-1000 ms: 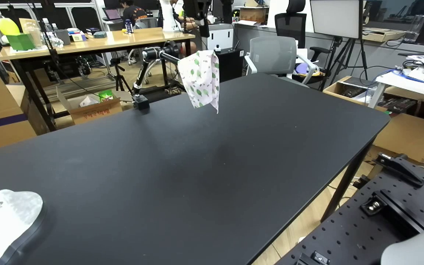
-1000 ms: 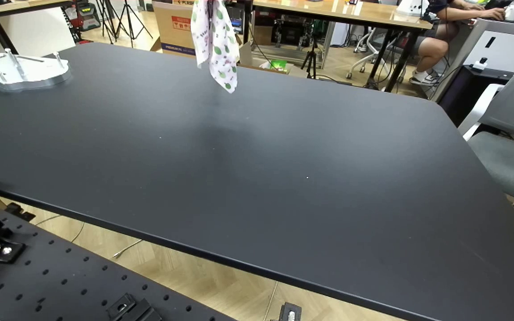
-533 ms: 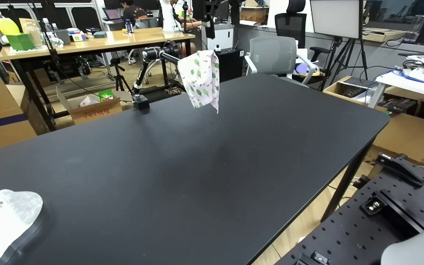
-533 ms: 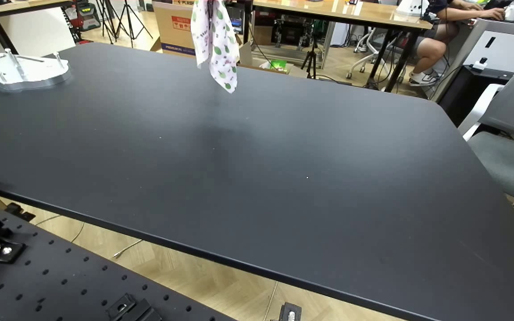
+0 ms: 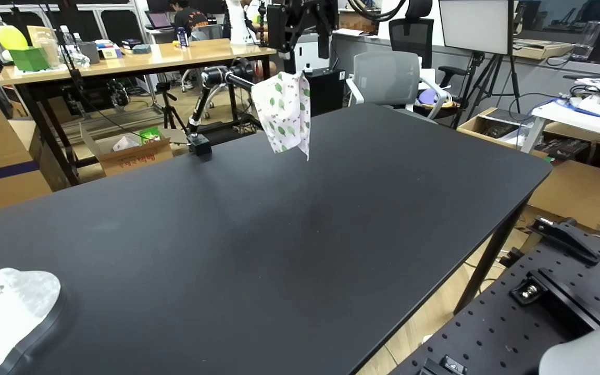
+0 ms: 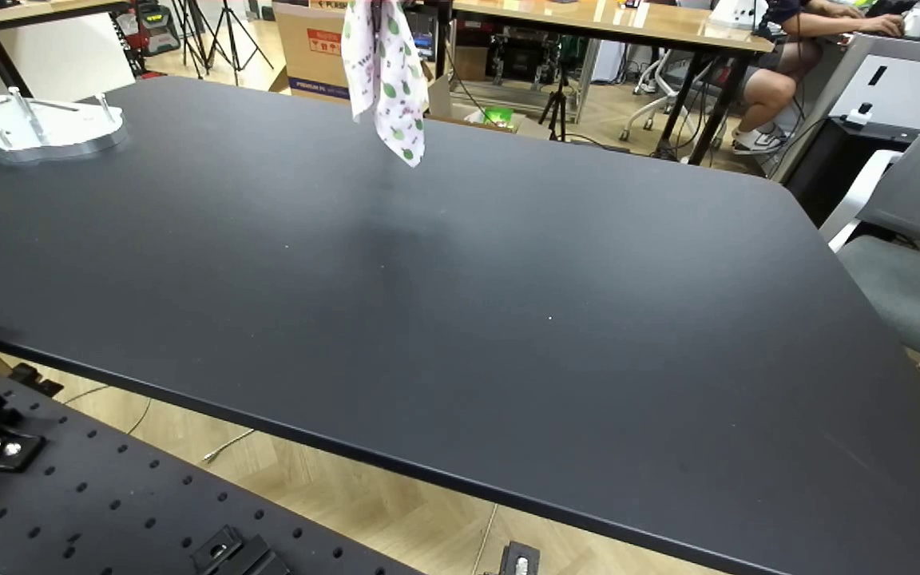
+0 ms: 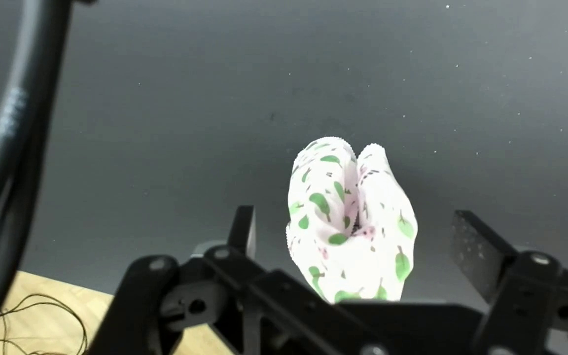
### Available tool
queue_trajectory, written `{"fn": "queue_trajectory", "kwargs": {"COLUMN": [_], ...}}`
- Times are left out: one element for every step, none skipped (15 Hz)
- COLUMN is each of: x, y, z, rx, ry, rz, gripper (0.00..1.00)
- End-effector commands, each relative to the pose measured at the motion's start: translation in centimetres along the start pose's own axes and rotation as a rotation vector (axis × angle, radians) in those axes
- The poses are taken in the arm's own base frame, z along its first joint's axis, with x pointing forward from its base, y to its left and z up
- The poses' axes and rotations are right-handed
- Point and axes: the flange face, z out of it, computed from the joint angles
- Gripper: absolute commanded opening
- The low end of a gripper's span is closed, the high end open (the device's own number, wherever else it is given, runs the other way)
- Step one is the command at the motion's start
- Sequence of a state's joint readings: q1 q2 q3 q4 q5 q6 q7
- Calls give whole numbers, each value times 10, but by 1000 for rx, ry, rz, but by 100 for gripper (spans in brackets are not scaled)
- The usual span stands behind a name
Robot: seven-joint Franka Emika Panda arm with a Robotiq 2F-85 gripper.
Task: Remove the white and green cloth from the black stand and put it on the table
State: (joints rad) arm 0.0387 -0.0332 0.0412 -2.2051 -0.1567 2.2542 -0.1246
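Hand (image 5: 307, 61) spread wide above the white-and-green cloth (image 5: 283, 112), toward one o'clock in an exterior view.
Cloth hangs on the black stand (image 5: 214, 77) over the bench (image 5: 289, 250), the stand's foot toward eight o'clock.

**Soft glare**

In both exterior views we see bright, diffuse light, a pale sheen and soft shadows on the flat, round-cornered black tabletop (image 6: 588, 263). In the wrist view a thick, tubular black cable (image 7: 10, 113) is blurred.
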Motion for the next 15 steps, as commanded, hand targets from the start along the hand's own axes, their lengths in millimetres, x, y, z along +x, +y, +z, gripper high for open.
{"fn": "queue_trajectory", "kwargs": {"x": [17,20,22,25,27,28,29,29,28,26,24,23,22,21,20], "y": [6,7,8,8,8,8,8,7,7,7,6,5,4,4,3], "z": [4,6,8,9,10,10,9,9,7,5,2,1,-1,-2,-4], "rx": [24,27,29,31,32,33,35,36,37,36,34,33,28,27,26], "ry": [2,3,4,3,3,3,4,4,7,9,12,13,14,15,19], "rz": [-10,-14,-19,-23,-29,-33,-36,-39,-41,-42,-43,-45,-44,-49,-50], "gripper": [75,67,60,51,45,38,31,25,19,11,5,1,0,0,0]}}
